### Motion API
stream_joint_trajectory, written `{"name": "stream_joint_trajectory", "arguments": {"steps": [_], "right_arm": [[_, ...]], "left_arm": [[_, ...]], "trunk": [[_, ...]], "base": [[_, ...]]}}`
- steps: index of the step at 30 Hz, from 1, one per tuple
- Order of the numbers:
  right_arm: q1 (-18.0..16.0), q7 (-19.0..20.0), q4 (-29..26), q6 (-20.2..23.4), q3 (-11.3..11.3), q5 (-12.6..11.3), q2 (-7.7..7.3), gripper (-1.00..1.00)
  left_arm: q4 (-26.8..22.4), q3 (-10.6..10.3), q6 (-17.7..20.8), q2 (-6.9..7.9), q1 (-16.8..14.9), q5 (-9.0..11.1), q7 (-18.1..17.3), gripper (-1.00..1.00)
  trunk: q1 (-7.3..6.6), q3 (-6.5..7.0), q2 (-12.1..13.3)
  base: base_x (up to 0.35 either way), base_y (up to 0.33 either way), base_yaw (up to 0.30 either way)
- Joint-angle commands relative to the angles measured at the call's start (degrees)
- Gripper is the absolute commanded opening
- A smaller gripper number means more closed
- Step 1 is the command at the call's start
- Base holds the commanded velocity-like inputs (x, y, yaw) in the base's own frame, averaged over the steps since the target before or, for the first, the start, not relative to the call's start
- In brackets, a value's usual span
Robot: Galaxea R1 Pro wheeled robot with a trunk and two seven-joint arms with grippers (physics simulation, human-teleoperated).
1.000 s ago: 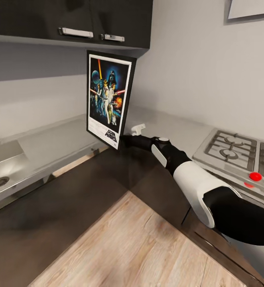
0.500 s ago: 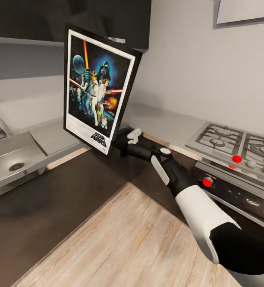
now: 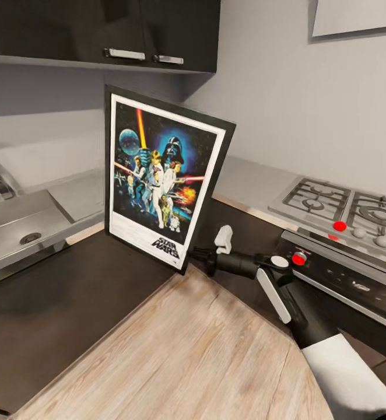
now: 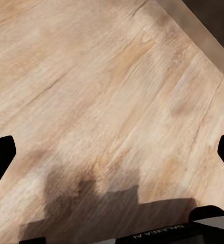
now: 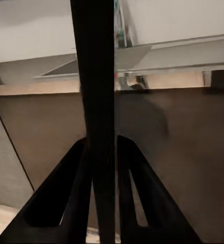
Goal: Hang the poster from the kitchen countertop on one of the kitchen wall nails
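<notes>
Up off the kitchen countertop [image 3: 248, 184], the poster [image 3: 161, 175] hangs upright, slightly tilted, over the wood floor [image 3: 187, 356]. Right gripper [image 3: 200, 255] at about 5 o'clock pinches its lower edge; left gripper fingers [image 4: 1, 157] sit spread apart.

Poster [image 3: 158, 178]: upright rectangle, black frame, white inner border, colourful figures on dark blue, "STAR WARS" logo at the bottom.
Poster pose: off the counter, tilted slightly, face toward the head camera, lower corner pinched by the right gripper [image 3: 197, 256].
Kitchen countertop [image 3: 248, 186]: pale grey glossy L-shaped slab over dark cabinet fronts, behind the poster.
</notes>
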Motion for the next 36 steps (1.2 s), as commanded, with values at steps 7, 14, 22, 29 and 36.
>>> {"name": "stream_joint_trajectory", "arguments": {"steps": [7,14,22,29,36], "right_arm": [[8.2,5.7,-4.5,0.1,-2.6,-0.8,-2.59,-1.00],[15.5,8.3,-5.6,0.4,-9.5,-0.4,-3.12,-1.00],[16.3,8.5,-5.4,0.4,-12.4,-0.3,-3.53,-1.00],[16.4,8.5,-5.4,0.2,-12.5,-0.4,-3.52,-1.00],[16.4,8.4,-5.2,0.1,-12.4,-0.4,-3.40,-1.00]], "left_arm": [[0.0,2.8,-0.1,0.94,0.0,-0.2,-4.1,1.00],[-0.2,3.0,-0.1,1.16,0.0,-0.3,-4.4,1.00],[-0.2,3.0,-0.1,1.22,0.0,-0.4,-4.5,1.00],[-0.1,2.9,-0.1,1.22,0.0,-0.4,-4.5,1.00],[-0.1,2.8,0.0,1.15,0.0,-0.4,-4.4,1.00]], "trunk": [[0.00,-0.03,0.0],[0.00,0.13,0.0],[0.00,0.83,0.0],[0.00,1.23,0.0],[0.00,1.51,0.0]], "base": [[-0.001,0.000,0.000],[0.000,0.000,0.000],[0.000,0.000,0.000],[0.000,0.000,0.000],[0.000,0.000,0.000]]}}
